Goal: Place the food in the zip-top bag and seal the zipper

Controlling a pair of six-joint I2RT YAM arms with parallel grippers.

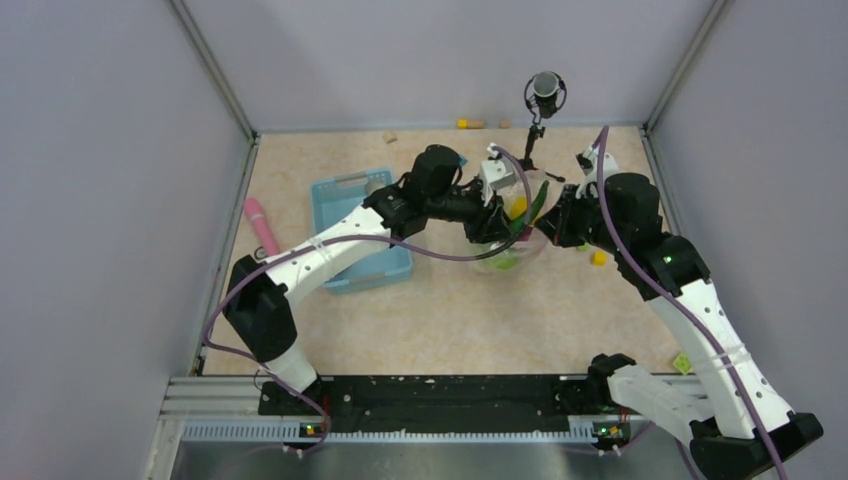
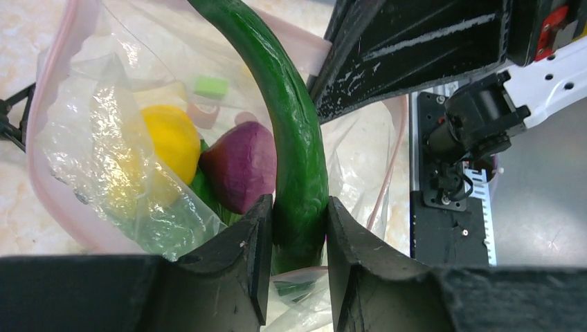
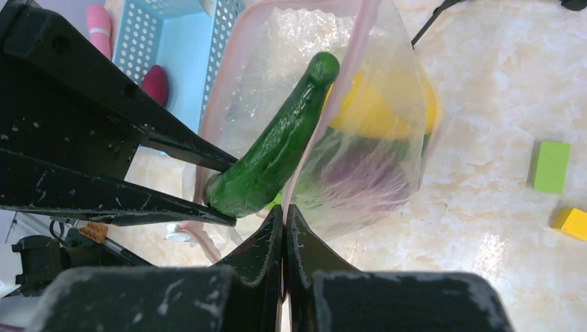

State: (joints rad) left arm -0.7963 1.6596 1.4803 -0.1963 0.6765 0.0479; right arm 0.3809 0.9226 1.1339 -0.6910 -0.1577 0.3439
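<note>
My left gripper (image 2: 296, 214) is shut on the dark green cucumber (image 2: 294, 138), which pokes into the open mouth of the clear zip-top bag (image 2: 104, 145). Inside the bag lie a yellow citrus (image 2: 169, 138), a red-purple piece (image 2: 242, 166) and some green leaf. My right gripper (image 3: 284, 211) is shut on the bag's pink zipper edge (image 3: 325, 117) and holds the mouth up. In the right wrist view the cucumber (image 3: 277, 145) lies across the bag's (image 3: 387, 90) mouth. In the top view both grippers, left (image 1: 497, 222) and right (image 1: 548, 222), meet over the bag (image 1: 510, 255).
A light blue basket (image 1: 352, 215) stands left of the bag, with a red piece (image 3: 155, 84) inside. A pink stick (image 1: 262, 225) lies left of the basket. Small green (image 3: 551, 166) and yellow (image 3: 572, 223) blocks lie to the right. A microphone stand (image 1: 540, 110) is behind.
</note>
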